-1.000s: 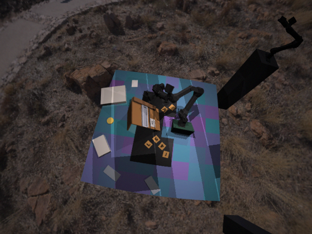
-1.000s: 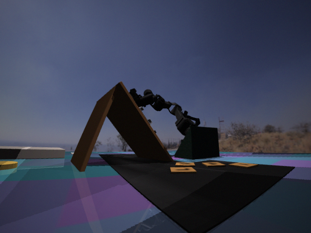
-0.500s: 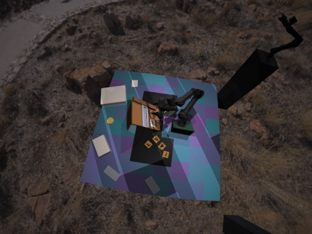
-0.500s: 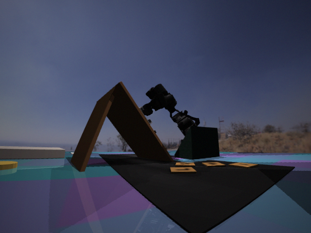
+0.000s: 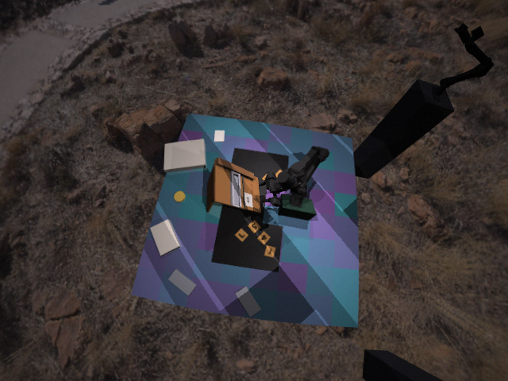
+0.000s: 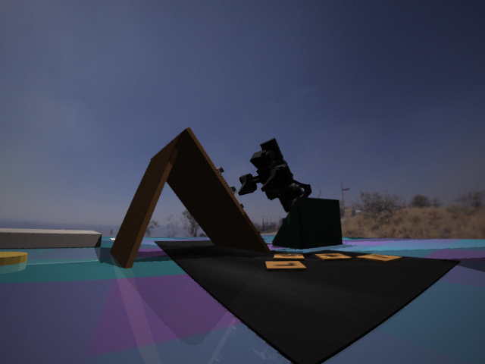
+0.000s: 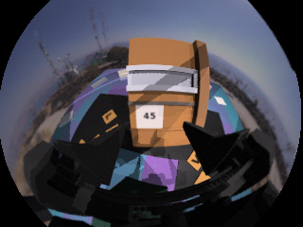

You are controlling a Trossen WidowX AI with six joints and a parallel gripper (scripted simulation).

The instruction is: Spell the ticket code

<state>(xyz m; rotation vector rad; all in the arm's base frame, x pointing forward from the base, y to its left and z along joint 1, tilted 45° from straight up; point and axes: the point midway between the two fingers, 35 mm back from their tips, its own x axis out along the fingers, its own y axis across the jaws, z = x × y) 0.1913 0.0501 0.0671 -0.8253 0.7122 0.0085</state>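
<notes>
Ticket (image 5: 248, 200) (image 7: 150, 116) on sloping board (image 5: 223, 184) (image 6: 215, 196) (image 7: 161, 51), below letter rail (image 5: 235, 188) (image 7: 162, 80); reads "45".

Gripper (image 5: 268, 192) (image 6: 247, 184) (image 7: 154, 125) facing board, jaws spread wide, nothing held. Four letter tiles (image 5: 263, 237) (image 6: 333, 255) (image 7: 109, 116) flat on black mat (image 5: 229, 250) (image 6: 305, 309) (image 7: 95, 108).

On the counter (image 5: 332, 282) (image 6: 58, 313) (image 7: 166, 165), a sloping board (image 5: 223, 186) (image 6: 203, 192) (image 7: 161, 52) stands before the arm's pedestal (image 5: 309, 213) (image 6: 319, 223). The letter rail (image 5: 236, 188) (image 6: 233, 189) (image 7: 161, 90) crosses the board's front face, above the ticket (image 5: 248, 200) (image 7: 150, 116). The claw (image 5: 263, 193) (image 6: 246, 183) (image 7: 154, 125) is between pedestal and board. From the arm's side, four letter tiles (image 5: 241, 235) (image 6: 285, 265) (image 7: 109, 116) lie flat on matting (image 5: 229, 254) (image 6: 313, 305) (image 7: 104, 105) left of the board; two more tiles (image 5: 279, 173) (image 7: 194, 161) lie to its right. Behind the board sits a round disc (image 5: 178, 196) (image 6: 14, 256), with a rectangular block (image 5: 184, 155) (image 6: 47, 239) farther right.
</notes>
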